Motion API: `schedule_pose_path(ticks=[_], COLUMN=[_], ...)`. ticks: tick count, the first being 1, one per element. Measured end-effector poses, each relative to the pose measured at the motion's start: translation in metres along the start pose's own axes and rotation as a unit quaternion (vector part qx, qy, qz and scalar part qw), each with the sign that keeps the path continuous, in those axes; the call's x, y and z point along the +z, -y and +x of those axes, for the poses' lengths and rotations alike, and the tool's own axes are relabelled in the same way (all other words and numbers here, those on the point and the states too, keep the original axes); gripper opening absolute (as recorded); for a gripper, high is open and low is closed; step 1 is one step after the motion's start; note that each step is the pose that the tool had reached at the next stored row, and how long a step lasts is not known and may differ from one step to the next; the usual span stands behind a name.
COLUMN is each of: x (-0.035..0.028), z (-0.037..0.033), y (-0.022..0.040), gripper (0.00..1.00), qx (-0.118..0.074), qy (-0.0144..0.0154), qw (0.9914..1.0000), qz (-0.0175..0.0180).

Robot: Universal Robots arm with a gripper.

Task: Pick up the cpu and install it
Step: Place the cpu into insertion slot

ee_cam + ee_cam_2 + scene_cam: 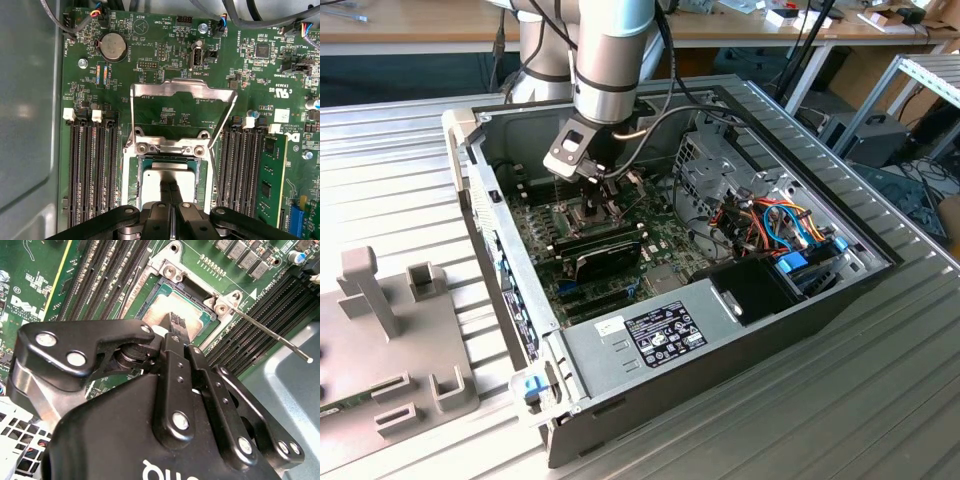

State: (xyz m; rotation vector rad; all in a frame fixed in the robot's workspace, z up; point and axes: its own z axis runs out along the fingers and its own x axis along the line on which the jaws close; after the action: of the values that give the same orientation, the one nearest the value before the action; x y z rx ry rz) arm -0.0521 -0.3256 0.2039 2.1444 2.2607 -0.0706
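Note:
The cpu (167, 172) is a small square chip with a dull silvery top, lying flat inside the dark socket on the green motherboard (165, 45). It also appears as the cpu (160, 305) in the second wrist view. My gripper (168, 189) hangs straight over the chip's middle, its two black fingers (175, 325) pressed together with nothing between them, tips at or just above the metal top. The shiny socket frame (182, 87) stands hinged open beyond the chip. In the exterior view my gripper (592, 195) reaches down into the open computer case (740, 330).
A thin metal lever (270, 335) sticks out beside the socket. Black memory slots (92, 170) flank the socket on both sides, and one holds a green module (272, 175). A drive cage (720, 160), coloured cables (770, 220) and a power supply (650, 335) crowd the case. A grey fixture (390, 340) sits at the exterior view's left.

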Motion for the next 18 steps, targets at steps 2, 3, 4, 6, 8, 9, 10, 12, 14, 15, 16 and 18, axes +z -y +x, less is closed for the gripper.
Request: schedule_pose_path(ticks=[2, 3, 4, 6, 8, 9, 10, 12, 14, 15, 16, 18], x=[0.0, 0.0, -0.0004, -0.002, -0.0051, -0.0067, -0.0082, -0.0138, -0.0205, -0.022, -0.0262, -0.031], z=[0.0, 0.0, 0.0, 0.0002, -0.0002, -0.0003, -0.0004, -0.0007, -0.001, -0.0011, -0.0013, -0.0015], y=[0.0, 0.0, 0.0, -0.0002, 0.0, 0.0001, 0.0001, 0.0002, 0.0003, 0.0004, 0.0005, 0.0006], gripper=[0.11, 0.11, 0.11, 0.11, 0.11, 0.11, 0.11, 0.11, 0.11, 0.11, 0.11, 0.11], qx=[0.0, 0.0, 0.0, 0.0, 0.0, 0.0, 0.0, 0.0, 0.0, 0.0, 0.0, 0.0], qy=[0.0, 0.0, -0.0001, -0.0006, 0.0004, 0.0003, 0.0004, 0.0006, 0.0007, 0.0008, 0.0008, 0.0009], qw=[1.0, 1.0, 1.0, 1.0, 1.0, 1.0, 1.0, 1.0, 1.0, 1.0, 1.0, 0.99999], qz=[0.0, 0.0, -0.0001, -0.0006, 0.0, -0.0001, -0.0001, 0.0, -0.0005, -0.001, -0.0021, -0.0036])
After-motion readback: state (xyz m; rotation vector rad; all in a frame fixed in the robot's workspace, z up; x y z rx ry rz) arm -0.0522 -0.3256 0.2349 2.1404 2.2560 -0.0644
